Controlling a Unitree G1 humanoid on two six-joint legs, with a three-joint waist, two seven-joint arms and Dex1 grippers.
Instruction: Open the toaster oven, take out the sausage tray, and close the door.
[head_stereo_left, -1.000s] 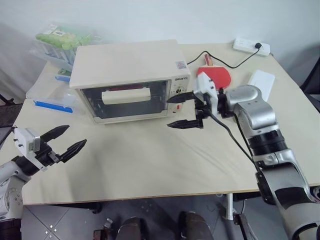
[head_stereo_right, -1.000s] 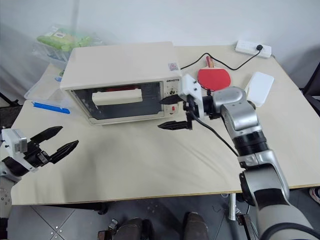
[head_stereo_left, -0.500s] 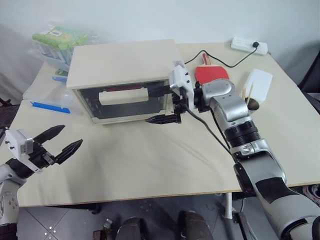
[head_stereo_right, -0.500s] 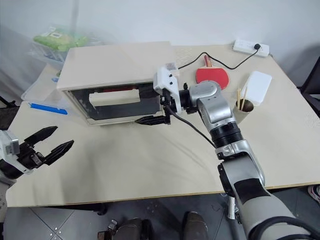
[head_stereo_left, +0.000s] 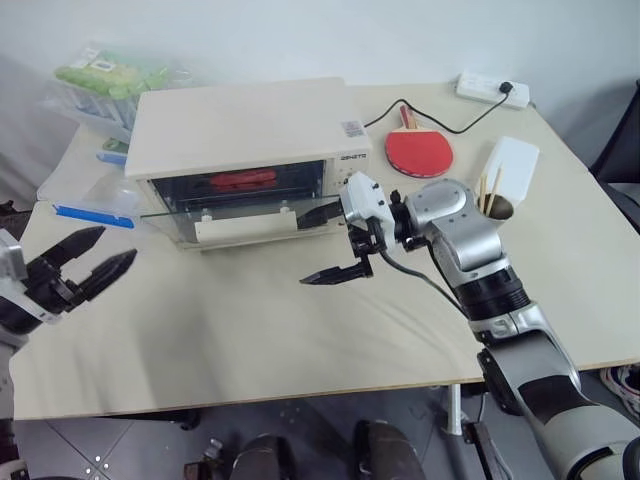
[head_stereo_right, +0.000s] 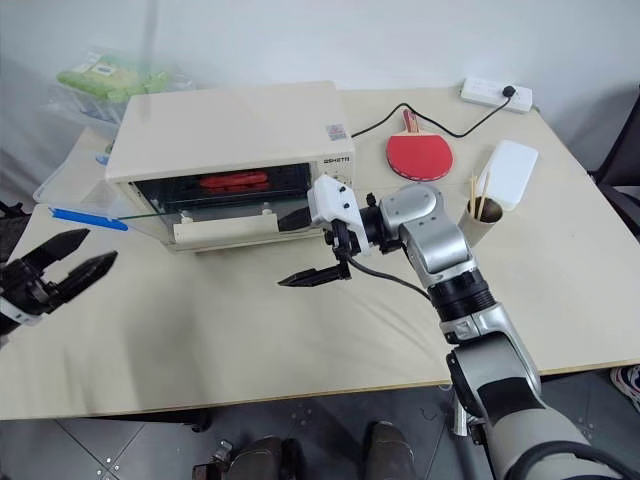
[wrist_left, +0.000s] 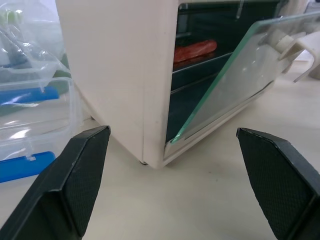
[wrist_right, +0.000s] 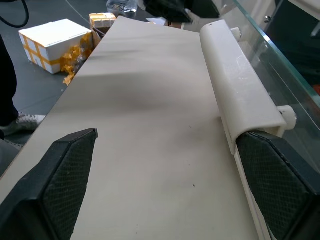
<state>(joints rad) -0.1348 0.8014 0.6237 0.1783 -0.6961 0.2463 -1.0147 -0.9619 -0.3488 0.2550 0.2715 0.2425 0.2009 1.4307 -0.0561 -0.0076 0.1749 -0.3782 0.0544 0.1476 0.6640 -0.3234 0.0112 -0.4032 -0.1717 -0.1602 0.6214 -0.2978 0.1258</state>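
Note:
The cream-white toaster oven (head_stereo_left: 240, 125) stands at the back left of the table. Its glass door (wrist_left: 235, 70) hangs tilted, about half open, with the bar handle (head_stereo_left: 245, 228) low at the front. Inside lies a red sausage (head_stereo_left: 243, 180) on the sausage tray (wrist_left: 200, 62), of which I see little more than a thin front edge. My right gripper (head_stereo_left: 322, 245) is open at the handle's right end, one fingertip beside the bar; whether it touches I cannot tell. My left gripper (head_stereo_left: 90, 265) hovers open at the table's left edge, pointing at the oven's left side.
A red table tennis paddle (head_stereo_left: 420, 152), a power strip (head_stereo_left: 492, 88) with its black cable, a white box (head_stereo_left: 512, 165) and a cup of chopsticks (head_stereo_left: 495, 205) lie right of the oven. Clear plastic containers (head_stereo_left: 95, 190) crowd its left side. Bare tabletop (head_stereo_left: 250, 320) stretches in front.
The door, shut a second ago, has swung down partly open. My right gripper reached the handle, then drew back towards me. The left gripper drifted outward to the left.

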